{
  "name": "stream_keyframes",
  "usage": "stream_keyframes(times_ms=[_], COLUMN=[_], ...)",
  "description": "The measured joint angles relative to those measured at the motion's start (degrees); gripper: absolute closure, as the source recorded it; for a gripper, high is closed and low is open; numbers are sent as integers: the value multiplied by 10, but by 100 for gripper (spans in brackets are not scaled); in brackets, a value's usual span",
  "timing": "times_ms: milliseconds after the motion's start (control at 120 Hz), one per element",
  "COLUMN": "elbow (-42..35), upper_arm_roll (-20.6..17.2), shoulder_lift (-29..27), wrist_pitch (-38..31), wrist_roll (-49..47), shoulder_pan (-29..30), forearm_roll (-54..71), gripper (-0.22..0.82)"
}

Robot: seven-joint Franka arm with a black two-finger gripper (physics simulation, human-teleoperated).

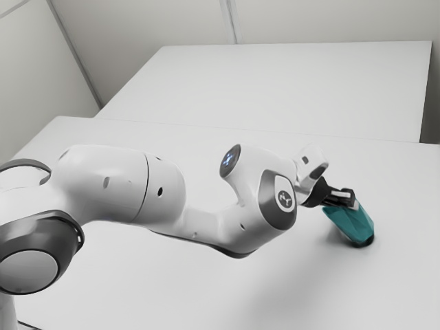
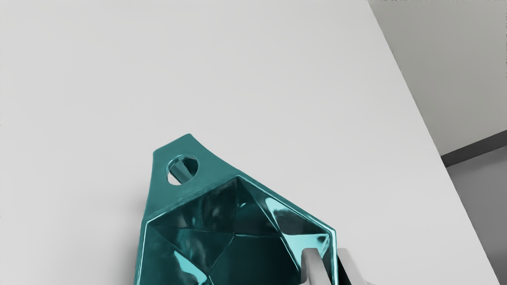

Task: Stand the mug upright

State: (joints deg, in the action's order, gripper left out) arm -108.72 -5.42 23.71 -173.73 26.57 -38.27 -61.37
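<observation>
The teal faceted mug [image 1: 350,221] is tilted in the exterior view, its mouth end up by the hand and its base low toward the exterior view's right. My gripper [image 1: 349,202] holds its rim there. Whether the base touches the table is unclear. In the wrist view I look into the open mouth of the mug [image 2: 190,198], whose handle has a round hole. The gripper [image 2: 332,253] is shut on the mug's wall, one finger inside the mouth and the other outside. Part of the mug lies beyond that view's edge.
The mug is over a white table [image 1: 206,289]. A second white table surface [image 1: 275,82] stands behind it, near pale walls. A table edge runs beyond the mug in the wrist view, with grey floor [image 2: 479,198] past it.
</observation>
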Motion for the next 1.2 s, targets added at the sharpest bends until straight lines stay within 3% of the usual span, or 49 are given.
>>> stream_keyframes(times_ms=[367,492,683,975,1200], elbow=[5,-21,-34,-91,-140], upper_arm_roll=[3,19,89,94,86], shoulder_lift=[-2,-38,-103,-200,-252], wrist_pitch=[-10,-1,117,315,400], wrist_roll=[0,0,-6,-94,-188], shoulder_pan=[0,1,31,111,174], forearm_roll=[12,12,143,436,570], gripper=[78,79,79,79,79])
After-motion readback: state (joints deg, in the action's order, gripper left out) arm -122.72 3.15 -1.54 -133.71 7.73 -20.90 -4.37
